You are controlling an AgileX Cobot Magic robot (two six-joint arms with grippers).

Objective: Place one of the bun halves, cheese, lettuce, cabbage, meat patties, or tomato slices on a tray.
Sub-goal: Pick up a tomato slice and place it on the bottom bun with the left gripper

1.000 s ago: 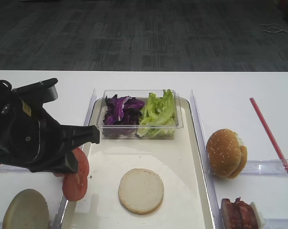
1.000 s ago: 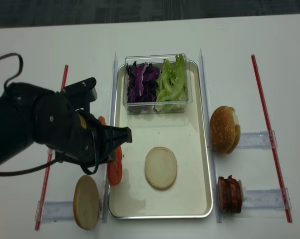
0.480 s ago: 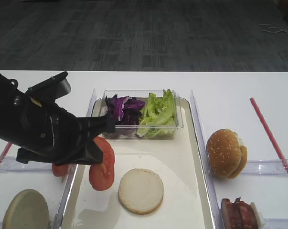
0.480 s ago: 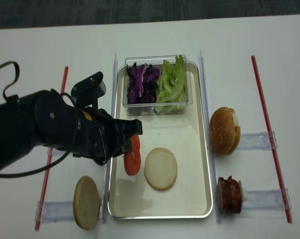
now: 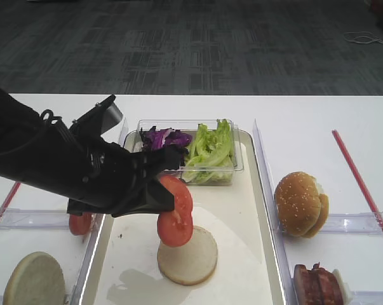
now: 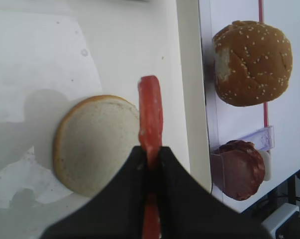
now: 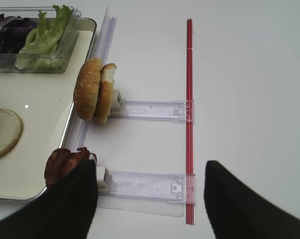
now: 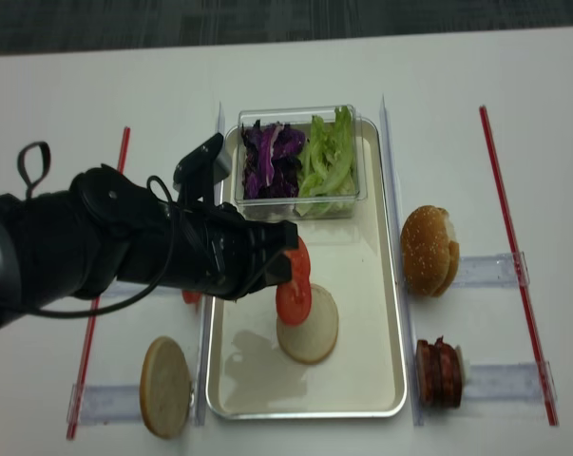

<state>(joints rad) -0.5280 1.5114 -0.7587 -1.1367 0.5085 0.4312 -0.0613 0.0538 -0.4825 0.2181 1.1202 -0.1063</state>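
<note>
My left gripper (image 5: 167,198) (image 6: 150,152) is shut on red tomato slices (image 5: 176,213) (image 6: 150,112) (image 8: 294,285). They hang edge-down just above a pale bun half (image 5: 190,259) (image 6: 92,144) (image 8: 310,331) that lies on the cream tray (image 5: 232,190) (image 8: 362,275). At the tray's far end a clear box holds purple cabbage (image 5: 161,138) and green lettuce (image 5: 209,149). Right of the tray are a sesame bun (image 5: 299,203) (image 7: 92,89) and meat patties (image 5: 317,284) (image 7: 65,160). My right gripper (image 7: 150,204) is open away from the clear holders (image 7: 145,181). No cheese is in view.
Left of the tray, another tomato slice (image 5: 80,223) stands in a clear holder, and a second bun half (image 5: 33,279) (image 8: 164,385) lies near the front edge. Red strips (image 5: 359,181) (image 8: 110,218) run along both sides. My left arm (image 8: 105,252) covers the tray's left rim.
My left gripper has carried the tomato slices rightward from the tray's left rim to above the bun half. The bun half has not moved.
</note>
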